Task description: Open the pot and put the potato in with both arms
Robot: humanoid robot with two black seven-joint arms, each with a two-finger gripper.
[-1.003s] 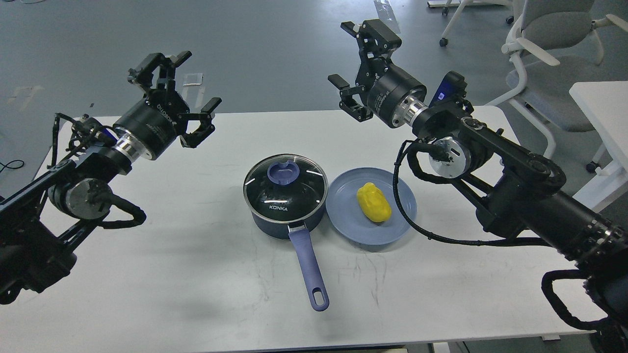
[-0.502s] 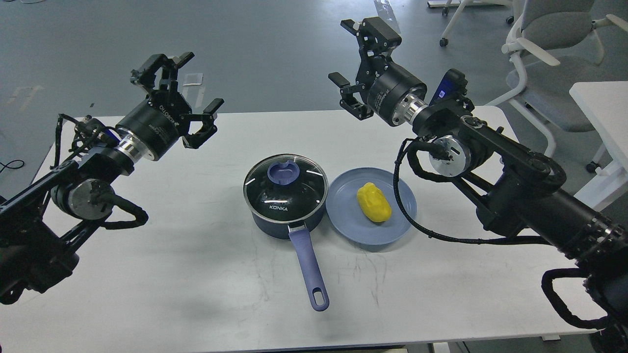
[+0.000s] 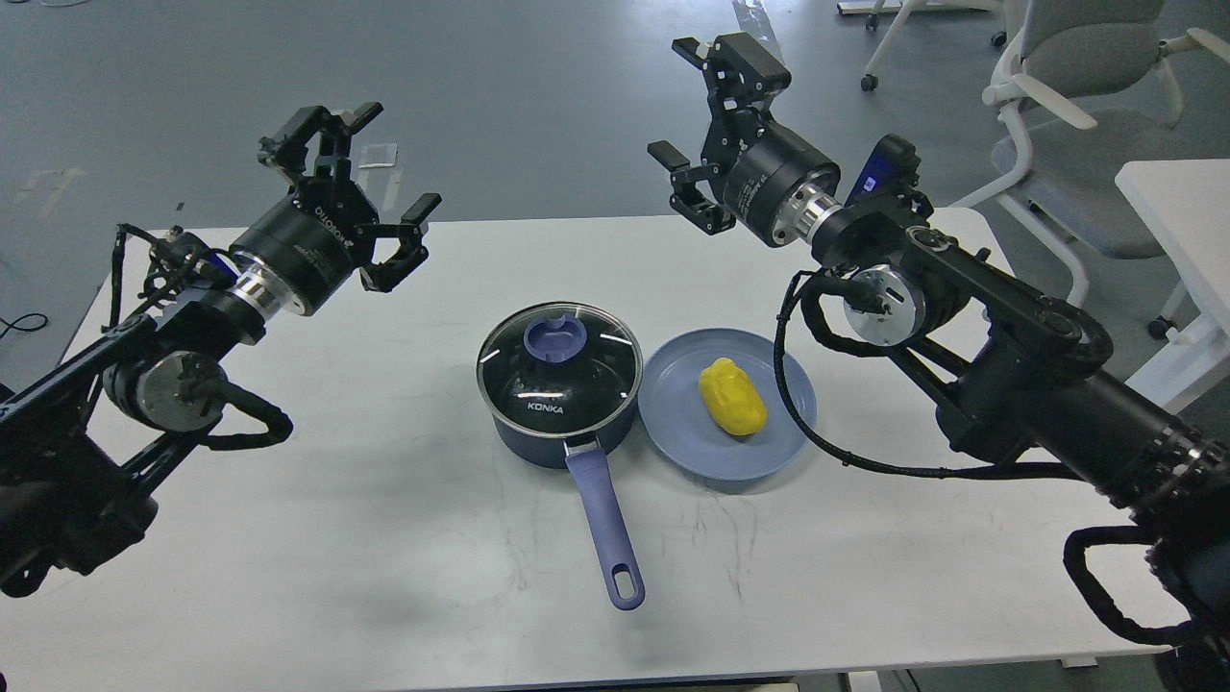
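A dark blue pot (image 3: pixel 560 420) stands in the middle of the white table, its long handle (image 3: pixel 605 524) pointing toward me. A glass lid (image 3: pixel 560 370) with a blue knob (image 3: pixel 554 336) sits closed on it. A yellow potato (image 3: pixel 732 396) lies on a blue plate (image 3: pixel 692 434) just right of the pot. My left gripper (image 3: pixel 370 159) is open and empty, held high over the table's far left. My right gripper (image 3: pixel 694 115) is open and empty, held high beyond the plate.
The white table (image 3: pixel 384 538) has free surface on the left and along the front. Office chairs (image 3: pixel 1086 67) and a second white table (image 3: pixel 1182 221) stand at the far right. Grey floor lies beyond the table's far edge.
Both arms have shifted slightly: the left gripper a little to the right, the right gripper a little to the right. Pot, lid, plate and potato have not moved.
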